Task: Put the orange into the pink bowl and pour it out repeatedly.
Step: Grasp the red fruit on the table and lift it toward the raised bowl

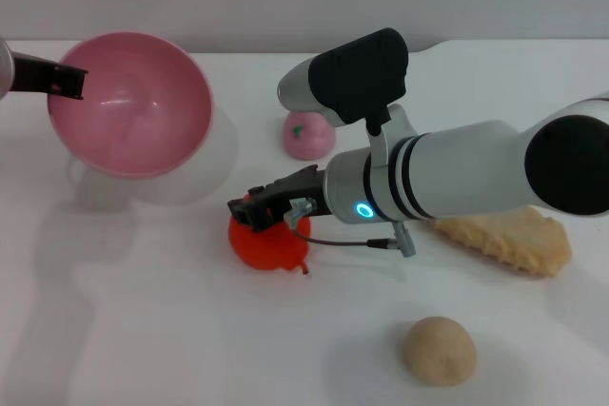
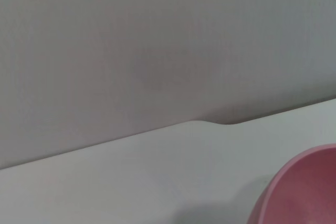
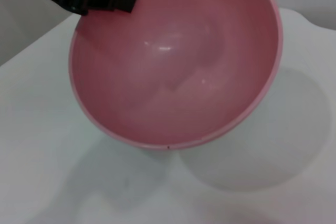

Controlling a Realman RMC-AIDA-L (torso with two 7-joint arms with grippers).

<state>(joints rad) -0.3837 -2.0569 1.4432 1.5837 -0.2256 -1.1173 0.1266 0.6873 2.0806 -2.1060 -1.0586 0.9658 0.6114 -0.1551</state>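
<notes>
Fingers of the right gripper [image 1: 265, 212] straddle the orange [image 1: 268, 244]; left gripper [image 1: 67, 82] clamps the tilted pink bowl [image 1: 143, 102] ready for it.

Plain grey wall [image 2: 157, 35] behind a smooth white table [image 1: 143, 330] under soft, even light.

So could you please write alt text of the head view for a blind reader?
The right gripper reaches onto the orange on the white table, while the left gripper holds the empty pink bowl tilted by its rim. A pale pink fruit, beige ball and pastry lie nearby.
</notes>
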